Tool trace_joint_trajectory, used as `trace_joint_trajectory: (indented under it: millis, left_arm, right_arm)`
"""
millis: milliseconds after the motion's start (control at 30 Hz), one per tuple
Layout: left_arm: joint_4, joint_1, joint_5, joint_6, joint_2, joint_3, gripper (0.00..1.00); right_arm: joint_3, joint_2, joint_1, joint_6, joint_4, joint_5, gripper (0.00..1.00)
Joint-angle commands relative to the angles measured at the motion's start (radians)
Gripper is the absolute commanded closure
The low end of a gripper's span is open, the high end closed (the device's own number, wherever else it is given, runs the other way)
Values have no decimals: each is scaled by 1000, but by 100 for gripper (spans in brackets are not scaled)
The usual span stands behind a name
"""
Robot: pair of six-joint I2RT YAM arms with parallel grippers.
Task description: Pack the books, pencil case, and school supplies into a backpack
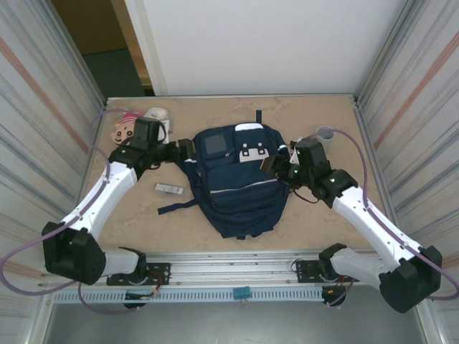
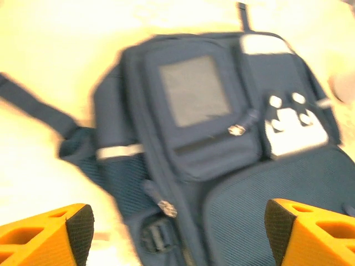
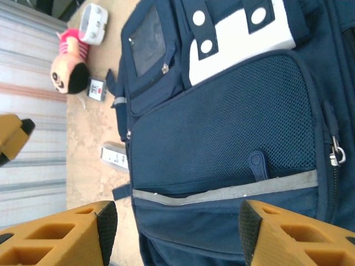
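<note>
Hovering | L jaws released, empty | R jaws released, empty | backpack (image 1: 237, 179) flat betw both

On my overhead feed I see a pink doll head (image 1: 123, 127) lying at the far left of the sandy table (image 1: 323, 222), with a white rounded object (image 1: 158, 115) just beside it (I can't tell what it is). A grey cup (image 1: 326, 134) stands at the far right, near the corrugated metal wall (image 1: 419, 86).

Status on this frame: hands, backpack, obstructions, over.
Left hand open, empty, at backpack left side. Right hand open, empty, at its right side. One packet loose on table, left of backpack.
</note>
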Motion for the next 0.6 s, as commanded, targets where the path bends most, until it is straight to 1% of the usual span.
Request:
trace_joint_trajectory:
  millis: [0,100,233,400,567]
  left_arm:
    - [-22,92,13,14,89,26,18]
    - [-12,167,28,23,202,68,18]
    - [-18,229,28,31,361,153,18]
    - [-12,249,-31,71,537,261,18]
    - [-4,254,-48,84,656,351,17]
  right_arm:
    - [37,38,0,-45,34,-48,39]
    - [54,78,5,-55,43,-62,39]
    - [60,116,10,-65,49,-62,39]
    - [67,160,8,-73,54,-69,39]
    - [71,193,7,-82,57,-75,39]
